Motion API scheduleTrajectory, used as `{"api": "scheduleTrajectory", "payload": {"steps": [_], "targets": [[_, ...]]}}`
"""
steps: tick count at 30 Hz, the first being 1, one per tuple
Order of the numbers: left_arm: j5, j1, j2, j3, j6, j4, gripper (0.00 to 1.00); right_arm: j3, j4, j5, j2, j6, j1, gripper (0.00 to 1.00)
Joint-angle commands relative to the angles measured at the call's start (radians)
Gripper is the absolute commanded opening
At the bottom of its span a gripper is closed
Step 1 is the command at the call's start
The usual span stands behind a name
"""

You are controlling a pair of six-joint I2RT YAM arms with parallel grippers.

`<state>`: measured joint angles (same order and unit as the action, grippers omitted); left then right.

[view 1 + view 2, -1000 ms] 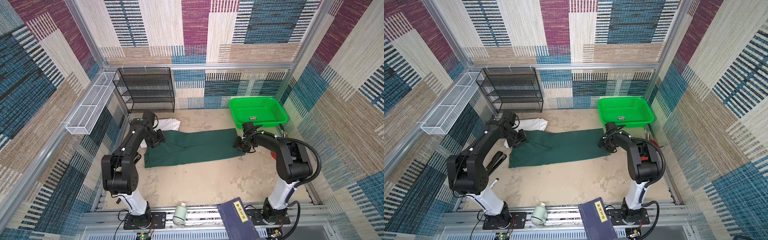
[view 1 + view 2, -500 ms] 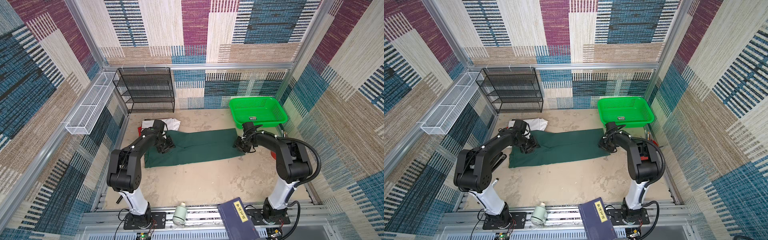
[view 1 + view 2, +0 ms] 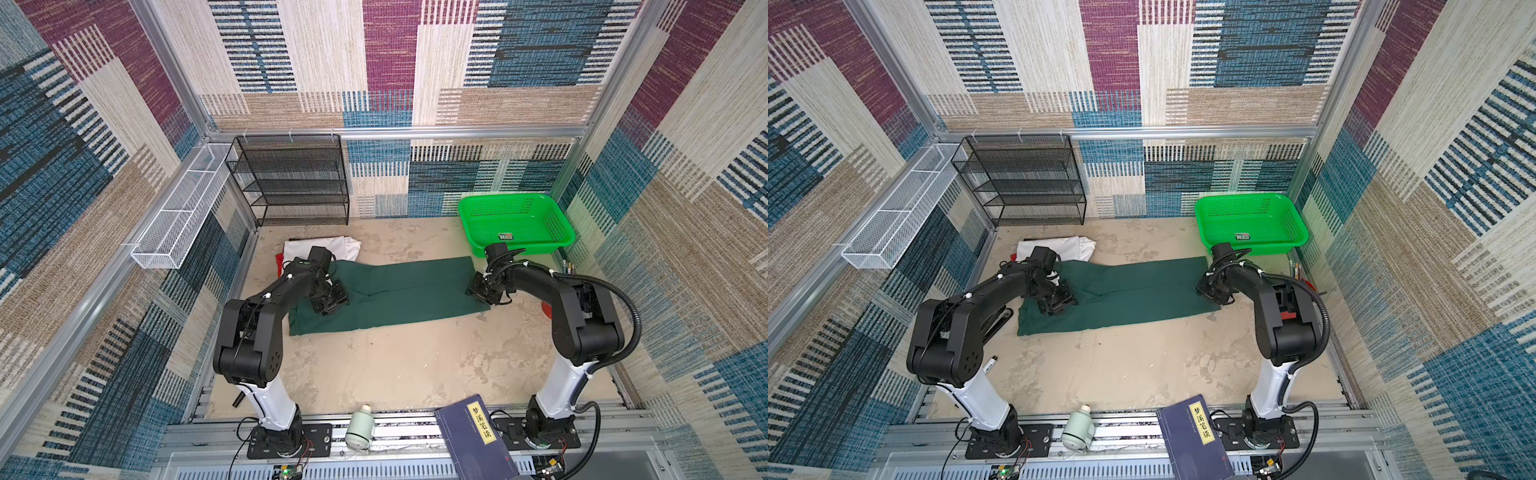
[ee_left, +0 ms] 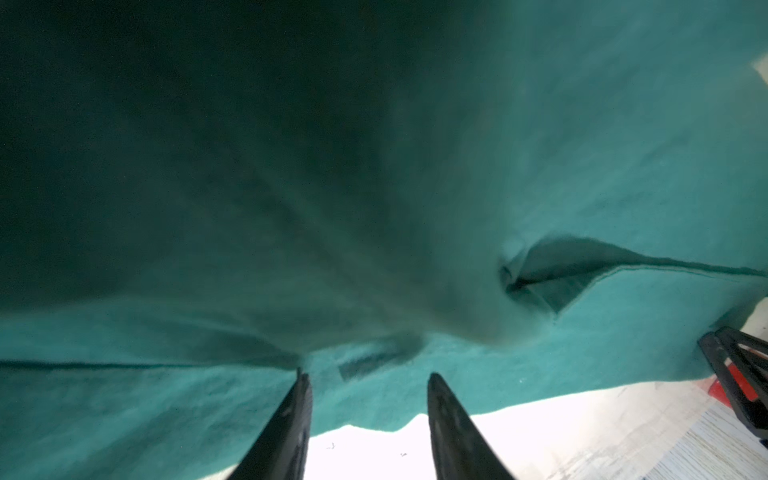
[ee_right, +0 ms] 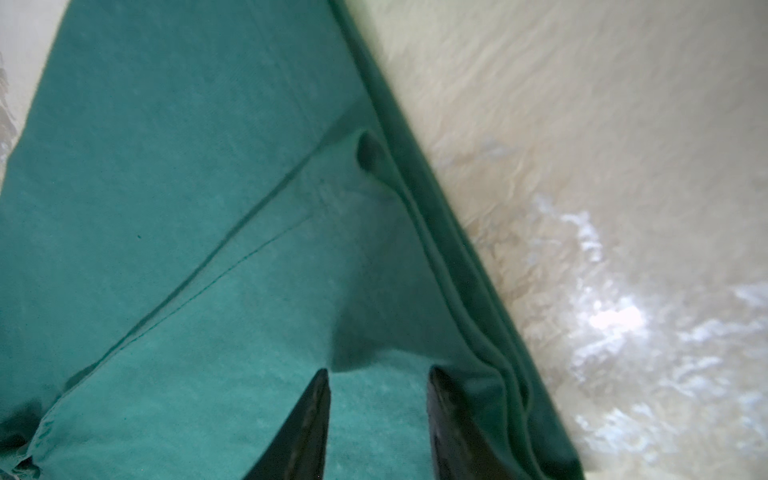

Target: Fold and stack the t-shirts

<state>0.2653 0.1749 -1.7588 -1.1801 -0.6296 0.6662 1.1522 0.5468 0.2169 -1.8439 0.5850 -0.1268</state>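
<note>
Top view of a long dark green t-shirt (image 3: 399, 291) lying flat across the table (image 3: 395, 365), a robot gripper near each end.
A folded white t-shirt (image 3: 345, 248) and red t-shirt (image 3: 279, 262) sit just beyond its left end. Both the left gripper (image 3: 330, 301) and the right gripper (image 3: 484, 293) rest tips-down on the cloth, jaws partly spread, nothing visibly pinched. Risk: closing here may catch only the top layer, so lifting would pull the layers apart; a sideways drag by the left gripper could also bunch the cloth or nudge those two shirts.
</note>
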Motion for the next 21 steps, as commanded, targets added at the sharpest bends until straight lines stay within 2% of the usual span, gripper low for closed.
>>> {"api": "scheduleTrajectory", "payload": {"steps": [1,4,8,12,13,21], "targets": [[-0.012,0.0,-0.018,-0.01,-0.016,-0.064,0.46,0.0,0.059,-0.011,-0.02,-0.009,-0.001,0.42],[-0.019,0.001,-0.042,-0.036,-0.015,-0.065,0.4,0.004,0.064,-0.014,-0.018,-0.01,-0.001,0.42],[-0.029,0.001,-0.064,-0.055,-0.019,-0.05,0.27,0.003,0.063,-0.014,-0.016,-0.009,0.0,0.42],[-0.025,0.0,-0.052,-0.055,-0.024,-0.052,0.07,-0.007,0.056,-0.012,-0.011,-0.007,-0.002,0.42],[-0.023,0.001,-0.044,-0.061,-0.023,-0.047,0.04,-0.008,0.056,-0.011,-0.012,-0.007,-0.001,0.42],[-0.021,0.001,-0.055,-0.203,0.055,0.071,0.03,-0.021,0.051,-0.008,0.001,-0.002,0.0,0.42]]}}
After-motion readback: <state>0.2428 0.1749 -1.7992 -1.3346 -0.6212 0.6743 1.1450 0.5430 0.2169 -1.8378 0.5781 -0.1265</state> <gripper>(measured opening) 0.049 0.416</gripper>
